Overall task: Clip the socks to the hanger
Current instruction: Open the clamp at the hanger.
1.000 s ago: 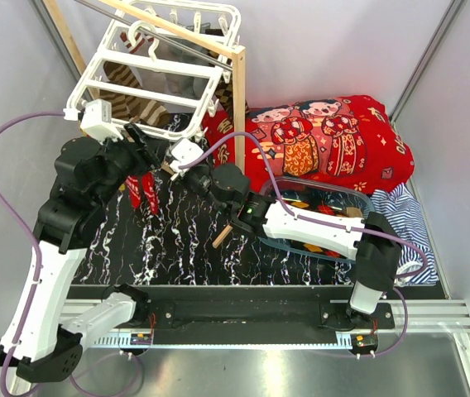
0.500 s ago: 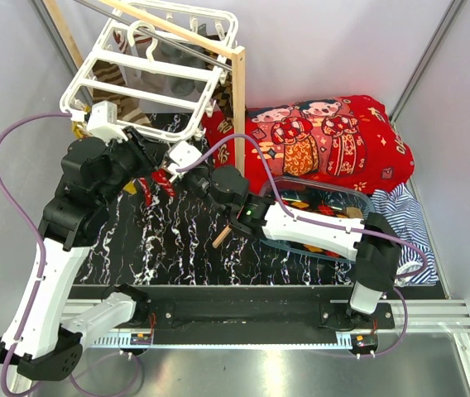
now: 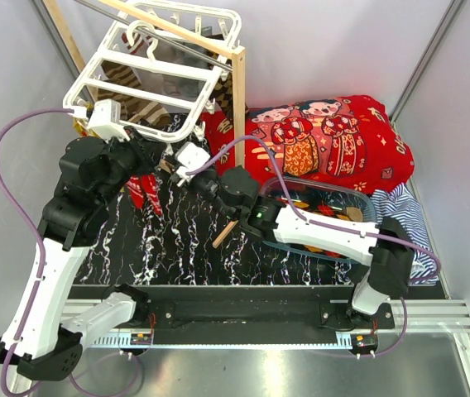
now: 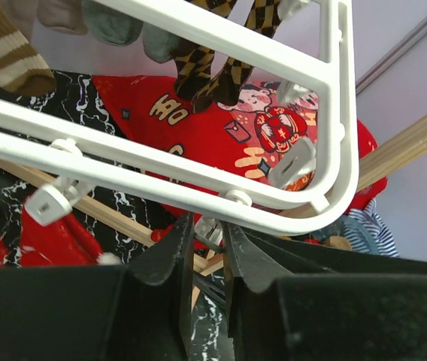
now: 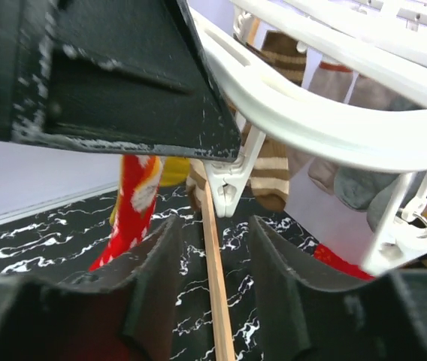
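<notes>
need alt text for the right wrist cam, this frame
Just ahead of the open right gripper, a white clip hangs from the hanger. A red sock hangs at left and a brown-and-cream striped sock behind the clip, above a black marbled table. A black block fills the upper left.

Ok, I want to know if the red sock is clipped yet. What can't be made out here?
Left gripper hold: left wrist view, its fingers hide most of the white clip between them, so pinching is unclear.
Red sock top: right wrist view, behind the left gripper's body; top view, under the arms.
Right gripper tips: top view, under its wrist camera.
</notes>
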`<state>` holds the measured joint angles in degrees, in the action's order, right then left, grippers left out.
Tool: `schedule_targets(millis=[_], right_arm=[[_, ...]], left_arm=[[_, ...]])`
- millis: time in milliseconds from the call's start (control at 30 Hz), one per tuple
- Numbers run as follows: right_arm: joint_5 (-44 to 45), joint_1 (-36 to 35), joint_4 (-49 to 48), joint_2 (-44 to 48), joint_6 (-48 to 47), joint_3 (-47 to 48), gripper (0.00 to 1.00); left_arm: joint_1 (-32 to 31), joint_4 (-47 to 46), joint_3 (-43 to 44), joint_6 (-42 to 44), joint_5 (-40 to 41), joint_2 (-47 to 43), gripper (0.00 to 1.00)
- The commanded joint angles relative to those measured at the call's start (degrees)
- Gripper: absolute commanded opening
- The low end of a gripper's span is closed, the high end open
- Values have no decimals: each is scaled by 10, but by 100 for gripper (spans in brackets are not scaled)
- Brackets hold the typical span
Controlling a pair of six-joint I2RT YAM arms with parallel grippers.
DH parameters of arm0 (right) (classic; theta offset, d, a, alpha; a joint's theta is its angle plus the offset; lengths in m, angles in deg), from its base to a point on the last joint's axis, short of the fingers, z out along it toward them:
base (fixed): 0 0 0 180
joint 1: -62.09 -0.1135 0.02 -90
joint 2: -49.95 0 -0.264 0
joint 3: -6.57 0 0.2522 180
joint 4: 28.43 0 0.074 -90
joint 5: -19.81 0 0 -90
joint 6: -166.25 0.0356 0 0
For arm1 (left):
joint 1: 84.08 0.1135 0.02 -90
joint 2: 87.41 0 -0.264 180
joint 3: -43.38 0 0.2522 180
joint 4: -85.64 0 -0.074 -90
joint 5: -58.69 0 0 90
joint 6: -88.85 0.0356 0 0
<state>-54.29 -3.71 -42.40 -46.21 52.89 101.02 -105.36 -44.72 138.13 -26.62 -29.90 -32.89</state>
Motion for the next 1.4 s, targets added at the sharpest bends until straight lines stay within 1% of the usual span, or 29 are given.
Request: schedule_targets(millis=[0, 33, 133, 167, 200, 267, 400, 567, 767, 933, 1200, 1333, 1367], right_arm=[[-59, 5, 12, 59, 37, -8, 51], [-75, 11, 26, 63, 48, -9, 55], [-149, 39, 55, 78, 95, -4, 60], [-168, 53, 60, 81, 115, -4, 64], [-206, 61, 65, 84, 124, -2, 65], [-248, 80, 74, 84, 149, 3, 68], [-297, 104, 78, 82, 179, 6, 70], [-343, 122, 79, 69, 193, 16, 70], [-375, 137, 58, 39, 205, 46, 69], [-384, 146, 47, 14, 209, 68, 68], [-413, 154, 46, 1, 211, 98, 66], [-445, 154, 52, -1, 213, 105, 58], [-449, 155, 54, 0, 214, 105, 53]], left_arm=[[4, -36, 22, 69, -50, 8, 1], [6, -37, 21, 77, -57, 9, 1], [11, -41, 23, 111, -94, 12, 1], [12, -41, 25, 118, -109, 12, 1], [13, -43, 25, 132, -114, 12, 1], [15, -44, 29, 147, -137, 12, 1], [19, -49, 31, 180, -163, 13, 1], [21, -56, 31, 194, -195, 16, 1], [22, -56, 33, 197, -203, 16, 1], [22, -56, 32, 194, -206, 16, 1], [22, -57, 29, 191, -208, 14, 1], [22, -57, 32, 186, -213, 12, 1], [22, -57, 32, 184, -214, 10, 1]])
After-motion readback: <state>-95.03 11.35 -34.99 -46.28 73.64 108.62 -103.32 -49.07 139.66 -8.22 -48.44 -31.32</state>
